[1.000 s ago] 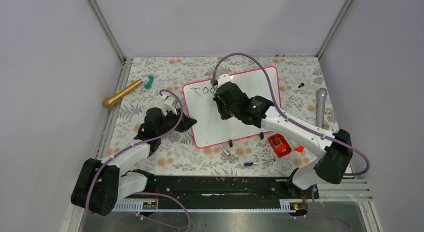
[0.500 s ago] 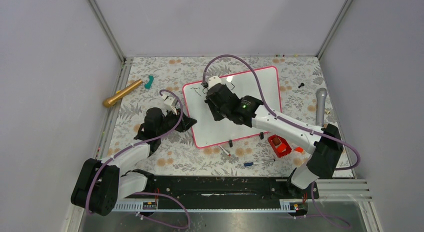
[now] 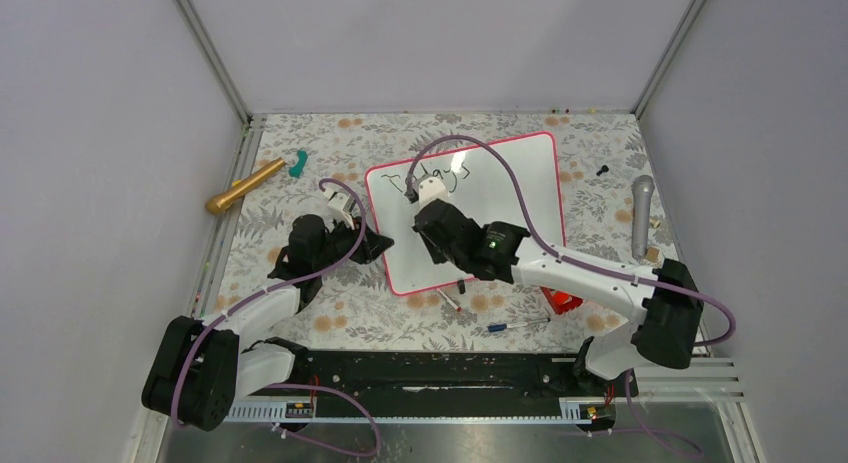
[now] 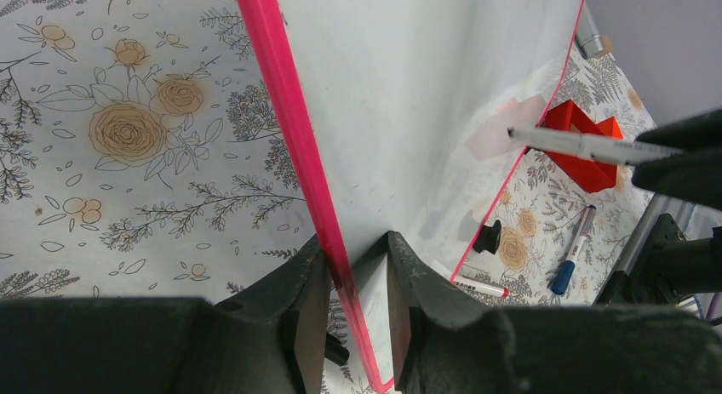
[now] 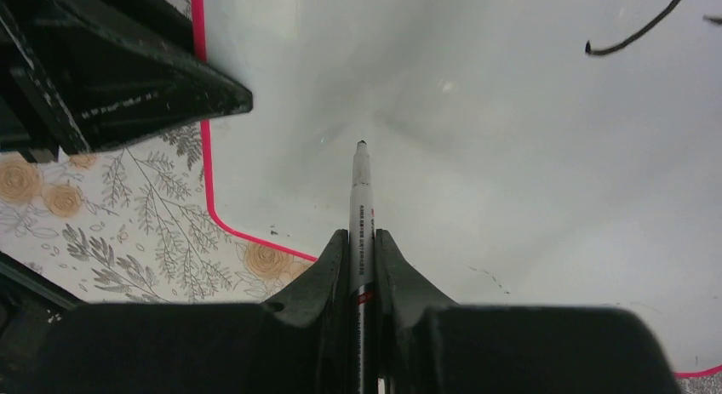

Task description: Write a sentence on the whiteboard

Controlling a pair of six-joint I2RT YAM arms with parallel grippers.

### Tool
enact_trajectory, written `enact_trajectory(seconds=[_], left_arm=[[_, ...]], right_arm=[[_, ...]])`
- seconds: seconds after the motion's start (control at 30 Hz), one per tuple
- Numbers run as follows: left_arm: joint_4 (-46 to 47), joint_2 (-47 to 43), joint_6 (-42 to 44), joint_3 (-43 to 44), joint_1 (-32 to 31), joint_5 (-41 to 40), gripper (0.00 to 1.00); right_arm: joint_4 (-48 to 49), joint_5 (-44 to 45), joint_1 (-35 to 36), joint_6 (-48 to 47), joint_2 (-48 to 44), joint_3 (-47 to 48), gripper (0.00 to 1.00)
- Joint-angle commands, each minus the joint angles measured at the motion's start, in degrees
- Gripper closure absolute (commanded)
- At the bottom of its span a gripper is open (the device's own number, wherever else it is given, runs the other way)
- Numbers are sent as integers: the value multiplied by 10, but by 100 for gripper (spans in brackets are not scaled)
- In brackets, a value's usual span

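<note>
Inspector A: Supporting surface?
Inspector B: A table with a floral cover.
Inspector A: Lying on it?
Inspector B: The whiteboard at centre; gold microphone and teal piece far left; silver microphone right; blue pen near.

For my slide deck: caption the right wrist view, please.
Right gripper, jaws shut on a marker, tip aimed at the whiteboard near its pink-framed corner.

Three cameras: one high and fixed, two close on the wrists, all meeting on the whiteboard.
The top camera looks down from above and behind the arm bases and takes in the whole table. The left wrist camera sits very near the left gripper and looks along the board's pink edge. The right wrist camera looks past the right gripper, along the marker, onto the board's corner. Each wrist view also catches the other gripper.
</note>
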Motion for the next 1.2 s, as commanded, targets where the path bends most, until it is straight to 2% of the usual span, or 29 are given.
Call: enact_trajectory(seconds=[0.0, 0.13, 0.6, 1.17], left_arm=[[-1, 0, 30, 14, -1, -35, 84], [-1, -3, 30, 13, 0, -36, 84], [-2, -8, 30, 11, 0, -36, 85], [-2, -9, 29, 11, -1, -36, 86]], right_arm=[[58, 70, 27, 24, -55, -53, 100], [73, 93, 41, 25, -61, -64, 100], [52, 127, 41, -32, 19, 42, 100], [32, 141, 41, -34, 49, 63, 100]])
